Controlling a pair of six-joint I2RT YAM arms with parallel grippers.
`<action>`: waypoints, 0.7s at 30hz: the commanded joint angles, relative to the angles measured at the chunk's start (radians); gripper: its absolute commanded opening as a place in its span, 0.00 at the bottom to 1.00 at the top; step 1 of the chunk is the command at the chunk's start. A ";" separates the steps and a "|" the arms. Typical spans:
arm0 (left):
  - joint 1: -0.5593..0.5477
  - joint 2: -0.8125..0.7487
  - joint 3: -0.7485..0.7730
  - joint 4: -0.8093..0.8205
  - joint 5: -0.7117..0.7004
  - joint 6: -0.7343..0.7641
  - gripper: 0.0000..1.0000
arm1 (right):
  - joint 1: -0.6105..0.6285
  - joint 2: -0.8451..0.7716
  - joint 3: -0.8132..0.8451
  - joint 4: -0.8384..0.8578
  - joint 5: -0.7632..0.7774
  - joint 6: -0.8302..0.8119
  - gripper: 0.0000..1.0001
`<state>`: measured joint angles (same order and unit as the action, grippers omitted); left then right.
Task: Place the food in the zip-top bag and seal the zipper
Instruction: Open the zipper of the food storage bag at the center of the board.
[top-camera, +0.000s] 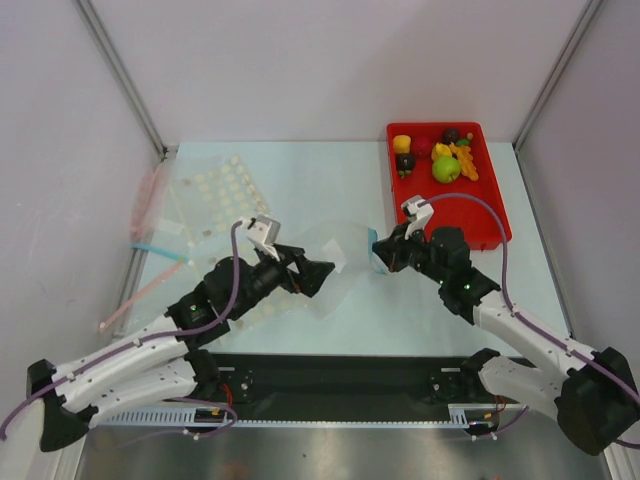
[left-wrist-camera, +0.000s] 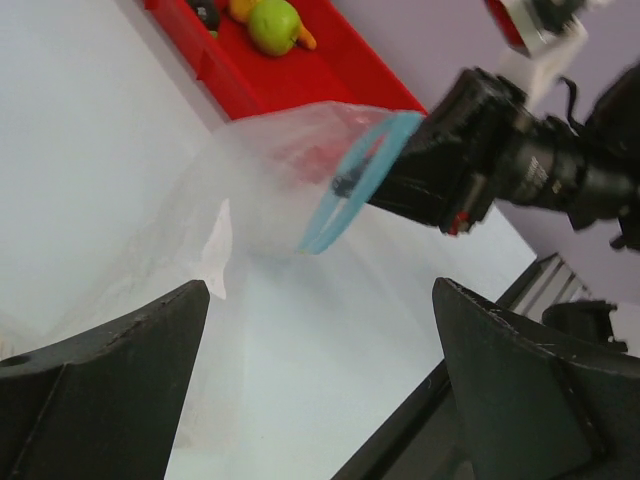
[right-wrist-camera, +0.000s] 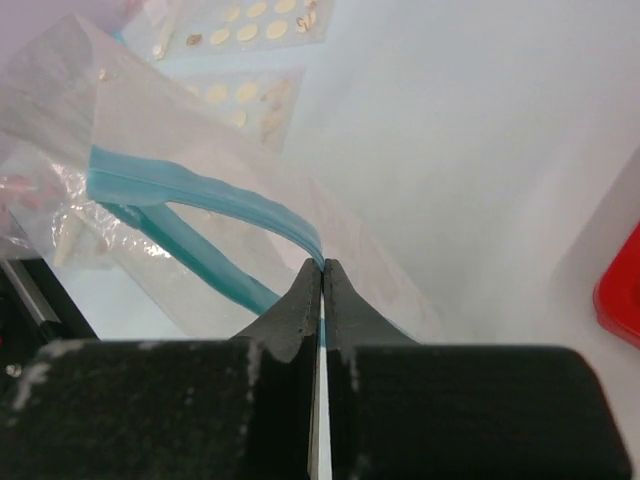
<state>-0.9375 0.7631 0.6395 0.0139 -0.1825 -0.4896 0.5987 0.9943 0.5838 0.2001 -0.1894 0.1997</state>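
**One-point hold on an empty bag**

Right tool (right-wrist-camera: 322, 268): clamped tight on the zipper (right-wrist-camera: 200, 195), near the middle of the strip. Left tool (left-wrist-camera: 315, 300): jaws wide, holding nothing, facing the zip-top bag (left-wrist-camera: 265, 165) from the other side. The bag hangs from that single pinch. Its mouth is raised and bowed partly open, and its floppy body trails down to the counter (top-camera: 400, 300) between the arms. It looks empty. The food (top-camera: 446, 160) sits in the red tray (top-camera: 492, 228), well apart at far right.

Risks, as you stand:
- Slip. You have a thin strip in a narrow bite, so any tug could pull it free and drop the bag flat.
- Mouth collapse. Only one lip is held, so the film may sag shut before a piece arrives.
- Bad left grip. Closing on the bag's body would likely pinch both walls together.
- Crossing. Your free arm is on the far side from the tray, so reaching over risks bumping the right arm or the bag.
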 joint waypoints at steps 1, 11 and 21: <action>-0.079 0.070 0.023 0.104 -0.011 0.146 1.00 | -0.106 0.046 0.013 0.028 -0.226 0.177 0.00; -0.139 0.369 0.146 0.052 -0.151 0.260 1.00 | -0.207 0.175 0.008 0.151 -0.464 0.374 0.00; 0.032 0.545 0.218 -0.081 -0.180 0.117 1.00 | -0.254 0.107 -0.027 0.168 -0.424 0.440 0.00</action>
<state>-0.9863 1.2770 0.8112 -0.0158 -0.3851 -0.2852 0.3561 1.1404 0.5602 0.3283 -0.6140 0.5957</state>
